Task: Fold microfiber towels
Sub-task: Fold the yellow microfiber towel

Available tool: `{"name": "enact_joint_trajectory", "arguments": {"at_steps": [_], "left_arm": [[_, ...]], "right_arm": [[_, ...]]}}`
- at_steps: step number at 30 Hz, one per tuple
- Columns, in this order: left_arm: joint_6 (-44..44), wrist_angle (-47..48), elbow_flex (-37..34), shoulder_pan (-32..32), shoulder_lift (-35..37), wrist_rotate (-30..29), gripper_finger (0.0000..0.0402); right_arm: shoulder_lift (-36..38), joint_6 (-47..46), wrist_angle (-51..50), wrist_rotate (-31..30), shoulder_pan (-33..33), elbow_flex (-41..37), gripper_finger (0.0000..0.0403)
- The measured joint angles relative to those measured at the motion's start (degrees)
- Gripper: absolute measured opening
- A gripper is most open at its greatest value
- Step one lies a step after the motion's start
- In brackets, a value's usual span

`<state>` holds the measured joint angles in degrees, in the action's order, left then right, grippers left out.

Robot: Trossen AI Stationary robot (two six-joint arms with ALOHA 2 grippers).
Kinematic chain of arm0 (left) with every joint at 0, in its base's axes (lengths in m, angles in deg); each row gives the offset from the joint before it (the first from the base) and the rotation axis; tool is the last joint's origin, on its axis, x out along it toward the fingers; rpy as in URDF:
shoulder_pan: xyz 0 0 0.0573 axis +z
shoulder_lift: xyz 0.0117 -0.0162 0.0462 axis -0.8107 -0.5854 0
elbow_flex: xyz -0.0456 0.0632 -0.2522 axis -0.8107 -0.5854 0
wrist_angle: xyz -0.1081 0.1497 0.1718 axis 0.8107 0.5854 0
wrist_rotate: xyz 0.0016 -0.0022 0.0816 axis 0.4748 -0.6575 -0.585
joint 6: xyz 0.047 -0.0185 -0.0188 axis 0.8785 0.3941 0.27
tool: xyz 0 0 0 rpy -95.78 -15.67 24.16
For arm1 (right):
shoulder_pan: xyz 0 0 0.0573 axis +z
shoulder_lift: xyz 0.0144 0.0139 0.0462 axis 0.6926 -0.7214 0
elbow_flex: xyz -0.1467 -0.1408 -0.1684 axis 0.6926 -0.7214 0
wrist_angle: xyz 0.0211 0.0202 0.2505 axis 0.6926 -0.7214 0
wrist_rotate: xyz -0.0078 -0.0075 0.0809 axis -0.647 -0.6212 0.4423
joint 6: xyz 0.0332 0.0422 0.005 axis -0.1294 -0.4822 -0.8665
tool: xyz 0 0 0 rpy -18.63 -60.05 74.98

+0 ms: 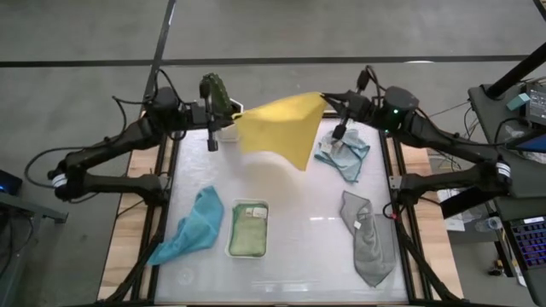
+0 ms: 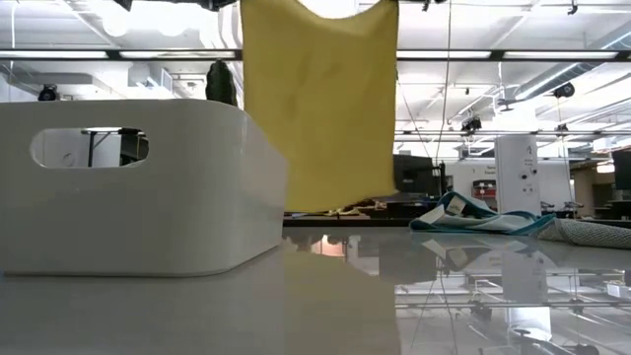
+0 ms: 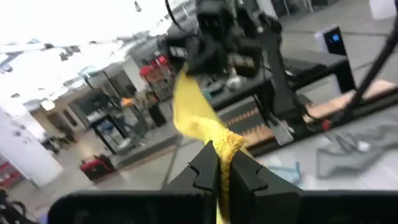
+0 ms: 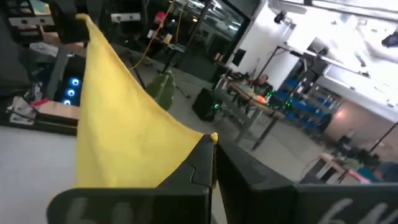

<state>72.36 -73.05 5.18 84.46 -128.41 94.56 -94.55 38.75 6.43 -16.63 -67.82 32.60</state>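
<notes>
A yellow microfiber towel (image 1: 277, 128) hangs spread between my two grippers above the table's far part; in the low view the yellow towel (image 2: 320, 108) is clear of the tabletop. My left gripper (image 1: 235, 115) is shut on one top corner and my right gripper (image 1: 327, 102) on the other. On the table lie a teal towel (image 1: 194, 226), a light blue towel (image 1: 343, 153) and a grey towel (image 1: 368, 239). A pale green towel (image 1: 248, 232) lies in a white tray (image 1: 231, 230). My left gripper pinches a top corner of the yellow towel (image 3: 225, 144) between its two fingers (image 3: 249, 174), coming in about level from the table's left. The cloth is bunched there. My right gripper pinches the other top corner (image 4: 213, 137) between its fingers (image 4: 196, 168), about level from the right. The towel's top edge sags slightly between the corners and the rest hangs free.
The white tray (image 2: 138, 187) stands large at the left of the low view. A dark green object (image 1: 213, 89) sits by the left arm's wrist, with a small white object (image 1: 227, 130) below it. Bare tabletop lies between the tray and the grey towel.
</notes>
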Motion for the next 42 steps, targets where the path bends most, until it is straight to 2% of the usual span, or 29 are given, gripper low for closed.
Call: {"name": "enact_joint_trajectory", "arguments": {"at_steps": [4,10,13,15,18,22,29,36,42], "left_arm": [[1.25,6.32,-0.92,0.10,1.38,1.24,0.0000],[0.68,20.34,-3.54,-0.21,3.54,9.67,0.0000],[-3.18,20.81,-7.00,-1.46,4.16,12.96,0.0000],[-4.59,20.22,-9.20,-2.83,4.26,13.18,0.0000],[-6.06,15.44,-11.88,-4.91,4.04,13.23,0.0000],[-6.26,9.70,-12.85,-4.60,2.89,12.42,0.0000],[-2.49,8.07,-9.52,3.08,0.70,10.40,0.0000],[-1.77,4.80,-1.81,11.21,-3.85,10.08,0.0000],[-1.81,5.37,4.11,11.81,-6.25,12.18,0.0000]], "right_arm": [[1.26,0.60,-8.73,2.51,0.07,2.37,0.0008],[2.48,-8.00,-25.19,16.53,0.25,0.00,0.0008],[2.81,-12.52,-27.49,24.52,1.39,-4.30,0.0008],[2.95,-14.23,-26.76,27.34,2.98,-7.28,0.0008],[2.95,-15.81,-23.19,26.52,4.83,-10.19,0.0008],[2.99,-14.74,-18.21,20.53,4.77,-11.24,0.0008],[1.37,-7.20,-12.01,8.82,1.31,-9.51,0.0008],[-2.01,-1.86,-4.92,5.50,-4.71,-5.49,0.0008],[-2.19,-0.52,-8.85,6.81,-5.63,1.53,0.0008]]}}
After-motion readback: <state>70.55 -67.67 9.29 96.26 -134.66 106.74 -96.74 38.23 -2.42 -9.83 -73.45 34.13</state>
